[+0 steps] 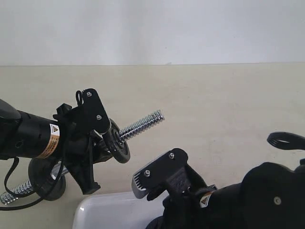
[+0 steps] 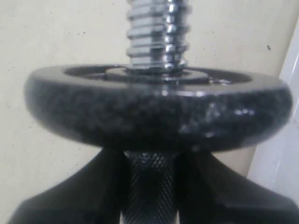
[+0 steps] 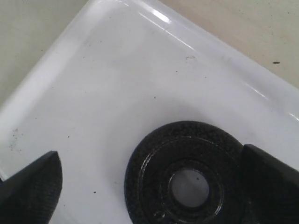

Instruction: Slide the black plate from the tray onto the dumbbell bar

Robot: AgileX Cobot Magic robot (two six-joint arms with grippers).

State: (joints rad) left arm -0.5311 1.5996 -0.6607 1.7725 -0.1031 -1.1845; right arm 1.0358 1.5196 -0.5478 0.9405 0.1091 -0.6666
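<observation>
Two discs sit on the bar (image 1: 143, 123) already, by our reading of the exterior view: the first disc (image 1: 119, 145) just right of the left gripper (image 1: 93, 148), left of centre in the frame, and the second disc (image 1: 45, 179) at the lower left. The left gripper is clamped around the bar's knurled middle. It holds the bar tilted above the table (image 1: 228, 105), with the bare threaded end pointing up and right toward the centre of the frame.

The black plate (image 3: 154, 168) is not yet on the bar. It lies flat in the tray (image 3: 93, 70), in the lower right of the right wrist view. The right gripper (image 3: 152, 186) hangs over it with its jaws spread wide, one finger at the lower left edge of that frame and the other at the lower right, by the plate's rim. We cannot tell whether that finger touches the plate.

We judge the task to be at an early stage. The bar is held ready, but the grasp, the lift, lining the hole up with the threaded end and the slide are all left to do.
</observation>
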